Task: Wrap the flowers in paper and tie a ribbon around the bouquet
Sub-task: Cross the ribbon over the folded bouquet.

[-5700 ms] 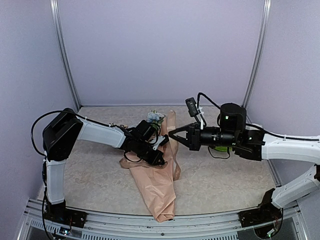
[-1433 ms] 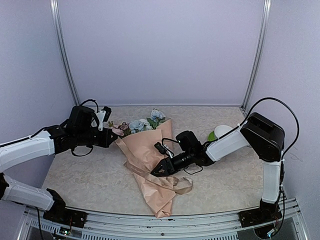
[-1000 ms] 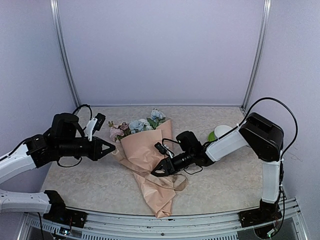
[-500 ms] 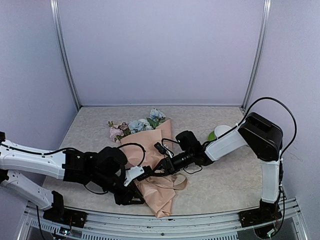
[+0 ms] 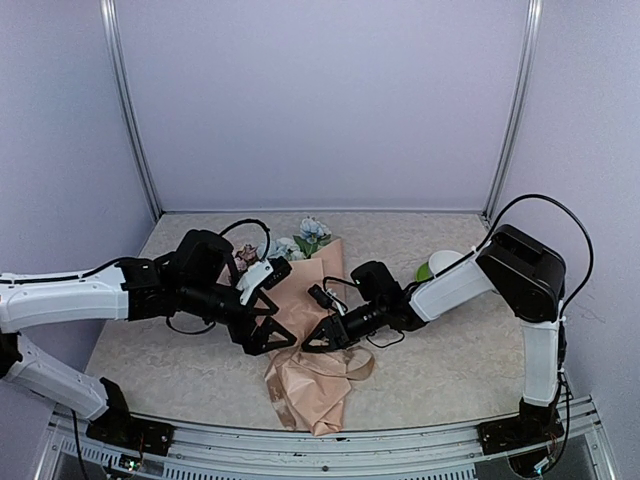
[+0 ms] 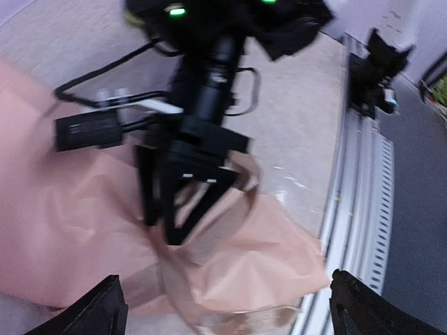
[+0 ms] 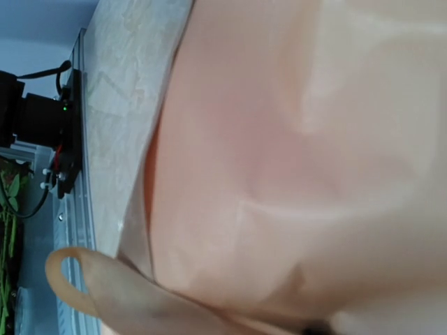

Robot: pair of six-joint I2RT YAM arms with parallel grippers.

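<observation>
Top external: bouquet (image 5: pixel 312 385) lies as creased peach cone, pale blooms (image 5: pixel 305 235) above.

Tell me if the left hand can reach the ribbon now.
Probably yes: a length of the ribbon lies just in front of the open left hand, with nothing in between.

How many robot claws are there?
2. The left claw is wide open at the left side of the bouquet. The right claw is at the bouquet's middle, reaching in from the right.
</observation>
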